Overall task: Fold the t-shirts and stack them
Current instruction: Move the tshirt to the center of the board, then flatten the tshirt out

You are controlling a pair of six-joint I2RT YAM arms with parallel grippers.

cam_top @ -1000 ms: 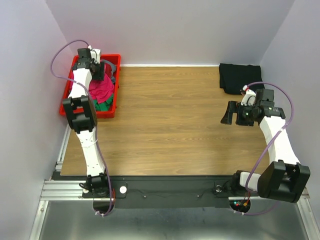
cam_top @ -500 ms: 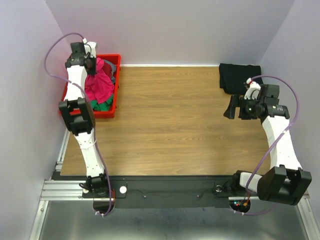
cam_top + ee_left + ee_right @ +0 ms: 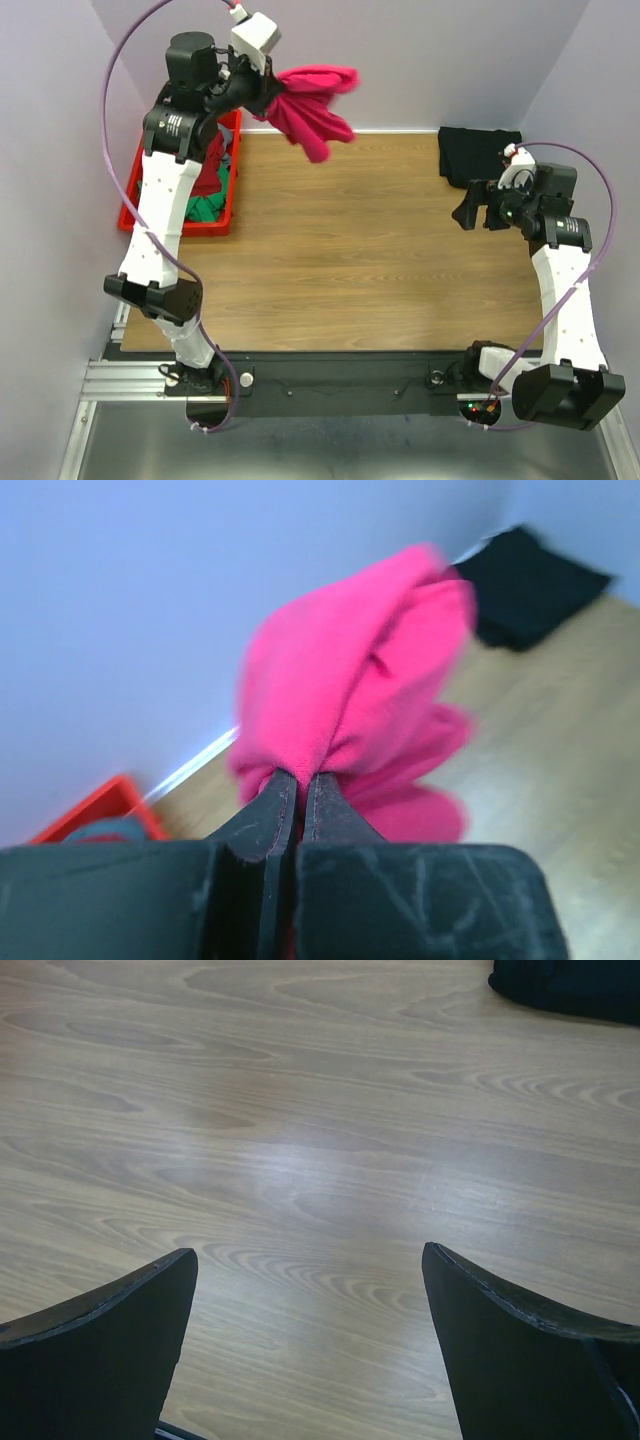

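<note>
**Pink-red shirt aloft in the left gripper**

Found a bright pink-red soft cloth t-shirt (image 3: 312,105) held high in the air over the far left part of the wooden table (image 3: 350,260), just right of a red plastic bin (image 3: 200,229). Saw it unfolded and crumpled, bunched into thick folds. Trailed rightwards and downwards from the grip in the top view, one lobe stretched sideways and another drooped lower. Appeared blurred but vivid and even in colour through the left wrist camera. Touched neither table nor bin.

Recorded the left gripper (image 3: 272,98) clamped tight on a gather of that shirt. In its wrist view, found both black fingers (image 3: 265,820) pressed nearly together, cloth pinched in the narrow slit and billowed out beyond the tips.

Noted a black cloth t-shirt (image 3: 478,155) lying folded at the far right corner of the table, well apart from the pink-red one. Spotted green cloth (image 3: 205,208) and dark red cloth (image 3: 212,176) heaped in the bin, partly hidden behind the left arm.

Placed the right gripper (image 3: 465,207) above the table's right side, near the black shirt but clear of it. Found its fingers spread wide, bare wood grain showing between them. Caught only a corner of the black shirt at the upper right of that wrist view.
</note>
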